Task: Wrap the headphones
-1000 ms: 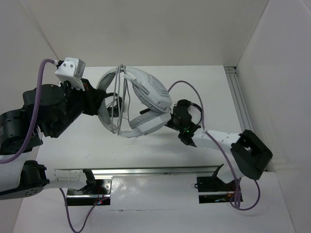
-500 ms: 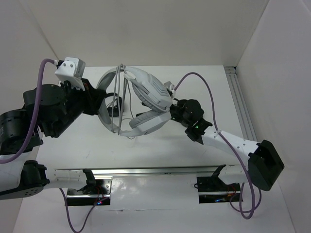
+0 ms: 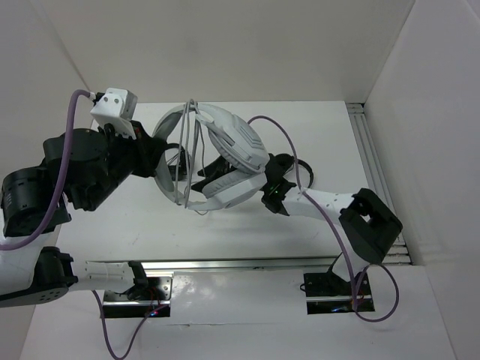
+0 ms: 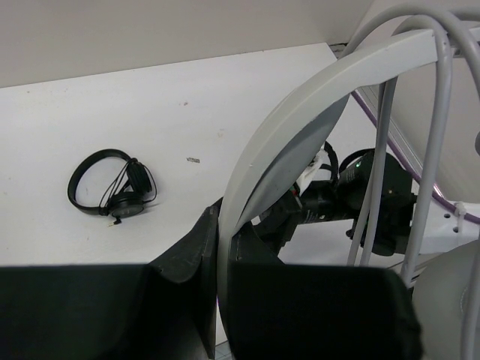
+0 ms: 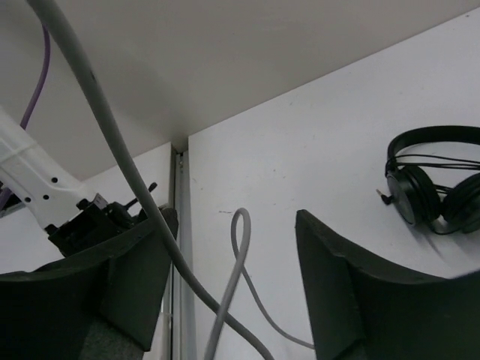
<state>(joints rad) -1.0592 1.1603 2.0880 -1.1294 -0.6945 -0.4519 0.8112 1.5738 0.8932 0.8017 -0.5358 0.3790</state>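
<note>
The large grey-white headphones point(image 3: 225, 154) are held up off the table. Their thin grey cable point(image 3: 193, 150) runs in several turns across the headband. My left gripper point(image 3: 159, 161) is shut on the wide headband point(image 4: 300, 120), which is pinched between its black fingers point(image 4: 187, 255). My right gripper point(image 3: 262, 193) sits low beside the lower ear cup, its fingers partly hidden in the top view. In the right wrist view it point(image 5: 234, 217) is open. A loop of the grey cable point(image 5: 238, 225) hangs between its fingers without being gripped.
A small black headphone set point(image 4: 112, 191) lies on the table beneath the held pair point(image 3: 177, 163). A second black set point(image 5: 435, 180) lies by the right arm point(image 3: 306, 174). A metal rail point(image 3: 371, 165) runs along the right wall, with white walls all around.
My right arm swung out to the right, then came back in under the lower ear cup. My left gripper kept its hold on the headband and barely moved.
</note>
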